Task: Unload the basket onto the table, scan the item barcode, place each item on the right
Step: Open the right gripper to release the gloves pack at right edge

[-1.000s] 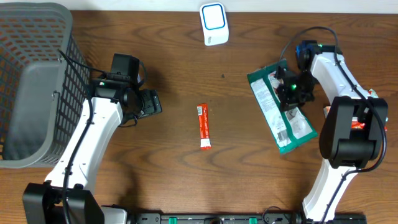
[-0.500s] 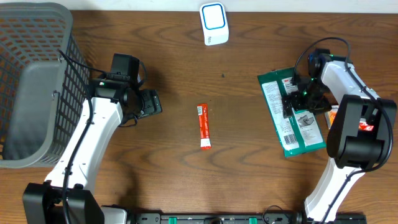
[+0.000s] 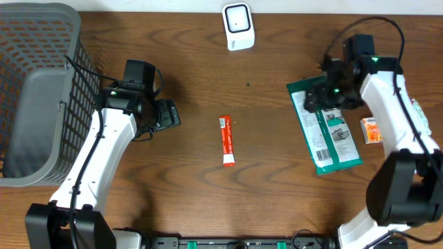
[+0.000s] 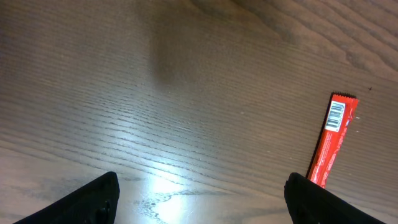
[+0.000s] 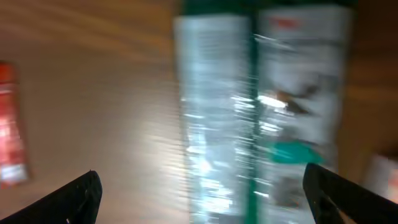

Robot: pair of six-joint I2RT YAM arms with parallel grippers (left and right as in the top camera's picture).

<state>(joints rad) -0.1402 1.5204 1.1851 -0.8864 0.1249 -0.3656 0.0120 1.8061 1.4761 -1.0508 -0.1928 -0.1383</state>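
Observation:
A green and white packet lies flat on the table at the right, printed side up, free of any grip. My right gripper hovers open over its far end; in the right wrist view the packet is a blur below the spread fingers. In the middle of the table lies a red stick packet with a barcode at its far end. My left gripper stands open to the left of it, and the left wrist view shows that packet ahead on the right. The white scanner stands at the back.
A grey mesh basket fills the left side of the table. A small orange packet lies just right of the green packet. Bare wood lies between the two arms around the red stick packet.
My right gripper has opened and let go of the green packet, which now lies flat further right. The right arm has then risen and swung toward the back. The left arm has not moved.

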